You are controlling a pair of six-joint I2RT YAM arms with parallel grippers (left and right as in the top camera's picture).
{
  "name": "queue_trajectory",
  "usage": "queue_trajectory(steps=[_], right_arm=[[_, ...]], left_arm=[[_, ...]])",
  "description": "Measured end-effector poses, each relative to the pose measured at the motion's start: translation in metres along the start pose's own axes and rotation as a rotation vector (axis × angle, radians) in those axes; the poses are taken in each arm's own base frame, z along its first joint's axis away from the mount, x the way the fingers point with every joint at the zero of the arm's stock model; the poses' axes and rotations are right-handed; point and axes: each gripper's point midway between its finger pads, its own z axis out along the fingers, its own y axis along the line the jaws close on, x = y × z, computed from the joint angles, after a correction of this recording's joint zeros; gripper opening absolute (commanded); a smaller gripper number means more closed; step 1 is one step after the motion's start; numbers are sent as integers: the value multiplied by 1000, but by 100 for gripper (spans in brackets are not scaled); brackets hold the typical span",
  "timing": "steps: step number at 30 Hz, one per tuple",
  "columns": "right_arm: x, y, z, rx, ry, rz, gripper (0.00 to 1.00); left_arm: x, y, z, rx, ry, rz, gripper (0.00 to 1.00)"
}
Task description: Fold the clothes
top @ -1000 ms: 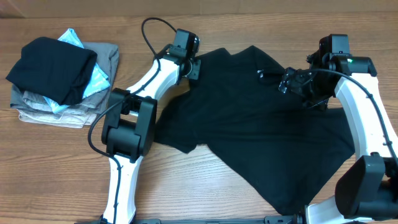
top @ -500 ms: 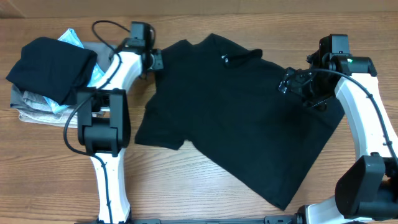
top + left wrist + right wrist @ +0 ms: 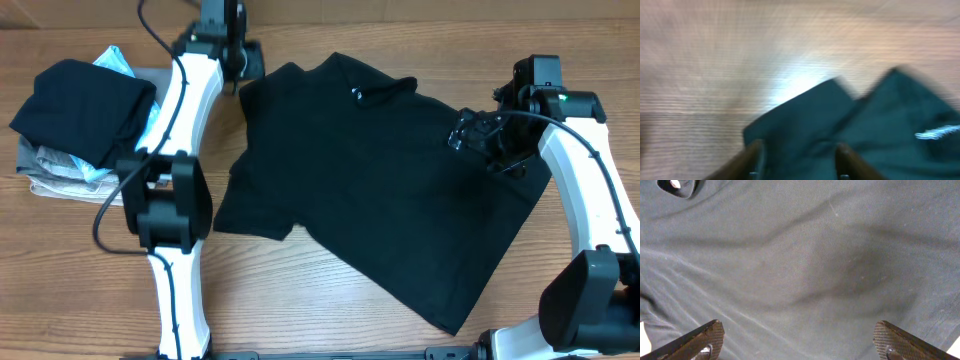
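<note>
The black T-shirt (image 3: 380, 180) lies spread flat across the middle of the wooden table, its collar and small neck label (image 3: 358, 95) at the far side. My left gripper (image 3: 250, 68) is at the far edge, just beyond the shirt's far-left sleeve corner. In the blurred left wrist view its fingers (image 3: 799, 160) are apart over dark fabric (image 3: 880, 130) with white lettering (image 3: 937, 132). My right gripper (image 3: 465, 135) hovers over the shirt's right shoulder. In the right wrist view its fingers (image 3: 800, 340) are wide open above smooth fabric (image 3: 800, 255).
A pile of folded garments (image 3: 70, 175) sits at the far left: grey and beige ones below, a light-blue patterned one (image 3: 150, 125), and a folded black one (image 3: 85, 105) on top. Bare wooden table (image 3: 330, 290) lies in front of the shirt.
The left gripper dragged the shirt to the left, then moved on toward the far edge with its fingers apart while the shirt stayed put. The right arm has not moved.
</note>
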Motion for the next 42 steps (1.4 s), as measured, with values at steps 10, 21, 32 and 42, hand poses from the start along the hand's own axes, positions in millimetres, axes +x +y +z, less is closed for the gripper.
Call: queue_trajectory(steps=[10, 21, 32, 42], right_arm=[[0, 0, 0, 0, 0, 0, 100], [-36, 34, -5, -164, -141, -78, 85], [-59, 153, 8, -468, -282, -255, 77], [-66, 227, 88, -491, -397, -310, 73]], left_arm=[[-81, -50, -198, 107, -353, 7, 100], [-72, -45, -186, 83, -311, 1, 100], [-72, -44, -186, 82, -311, 1, 100], [-72, -44, -186, 80, -311, 0, 100]])
